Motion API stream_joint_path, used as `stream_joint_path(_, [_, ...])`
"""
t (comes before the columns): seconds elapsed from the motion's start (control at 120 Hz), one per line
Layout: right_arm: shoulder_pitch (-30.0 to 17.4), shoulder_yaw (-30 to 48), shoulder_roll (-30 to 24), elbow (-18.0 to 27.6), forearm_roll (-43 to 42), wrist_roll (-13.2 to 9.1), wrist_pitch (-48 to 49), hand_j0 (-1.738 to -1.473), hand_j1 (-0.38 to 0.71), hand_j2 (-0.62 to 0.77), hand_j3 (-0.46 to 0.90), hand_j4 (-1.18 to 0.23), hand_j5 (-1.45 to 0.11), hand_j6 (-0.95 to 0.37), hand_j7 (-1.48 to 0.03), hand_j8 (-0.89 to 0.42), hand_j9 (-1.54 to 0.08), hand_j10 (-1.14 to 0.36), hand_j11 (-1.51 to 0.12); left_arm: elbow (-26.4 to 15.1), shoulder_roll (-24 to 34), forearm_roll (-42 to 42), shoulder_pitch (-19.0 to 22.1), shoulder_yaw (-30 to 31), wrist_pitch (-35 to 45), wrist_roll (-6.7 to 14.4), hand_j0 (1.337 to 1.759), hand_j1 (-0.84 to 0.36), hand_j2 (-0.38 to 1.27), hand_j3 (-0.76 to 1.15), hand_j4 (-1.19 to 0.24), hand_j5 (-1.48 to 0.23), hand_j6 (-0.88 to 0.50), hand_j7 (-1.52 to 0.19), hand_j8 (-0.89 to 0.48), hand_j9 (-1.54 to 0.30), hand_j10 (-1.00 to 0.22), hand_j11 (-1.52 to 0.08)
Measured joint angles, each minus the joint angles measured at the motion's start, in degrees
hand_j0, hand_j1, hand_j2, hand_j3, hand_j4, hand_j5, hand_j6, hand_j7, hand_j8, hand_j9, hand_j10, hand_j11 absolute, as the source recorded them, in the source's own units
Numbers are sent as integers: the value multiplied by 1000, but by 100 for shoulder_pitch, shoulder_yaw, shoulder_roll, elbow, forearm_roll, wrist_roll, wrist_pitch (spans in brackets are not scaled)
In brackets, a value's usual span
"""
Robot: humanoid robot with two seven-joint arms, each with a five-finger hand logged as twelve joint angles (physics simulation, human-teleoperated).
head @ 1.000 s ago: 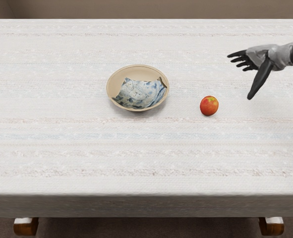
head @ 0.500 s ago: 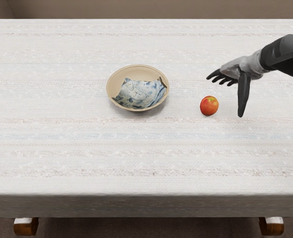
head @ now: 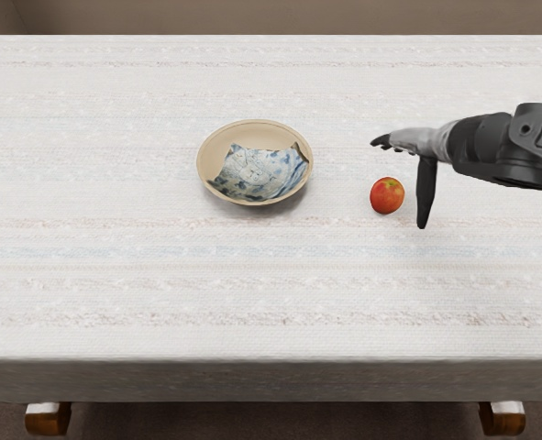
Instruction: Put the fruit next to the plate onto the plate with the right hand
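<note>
Pale desk [head: 160, 302], apple [head: 387, 195] right of plate [head: 252, 130]. Right hand [head: 417, 147] spread, just beside apple, holding nothing. Lower over apple, wrap round, close firmly before lifting.

Red-yellow apple [head: 387, 195] right of tan plate [head: 252, 131]

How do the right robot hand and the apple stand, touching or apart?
Apart. In the head view, a strip of table shows between the apple and the open right robot hand beside it.
</note>
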Motion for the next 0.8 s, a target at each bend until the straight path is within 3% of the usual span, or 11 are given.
stream_joint_path(0.267, [-325,-14,360,-129,-297,-232,-699,-1658,-331,-2,0,-19,-21,-20,-20,-19,-21,-18,-21,0,0,0,6,1,0,0,1658,349,0,0,0,0,0,0,0,0,0,0])
stream_joint_path(0.458, [-388,-179,797,-506,-473,-268,-923,-1658,-330,-2,0,-20,-22,-21,-22,-20,-22,-19,-22,0,0,0,2,1,0,0,1658,349,0,0,0,0,0,0,0,0,0,0])
stream_joint_path(0.8, [-456,-379,1104,-780,-743,-276,-1356,-1658,-292,-8,0,-51,-64,-53,-63,-52,-64,-51,-63,0,0,0,6,1,0,0,1658,349,0,0,0,0,0,0,0,0,0,0])
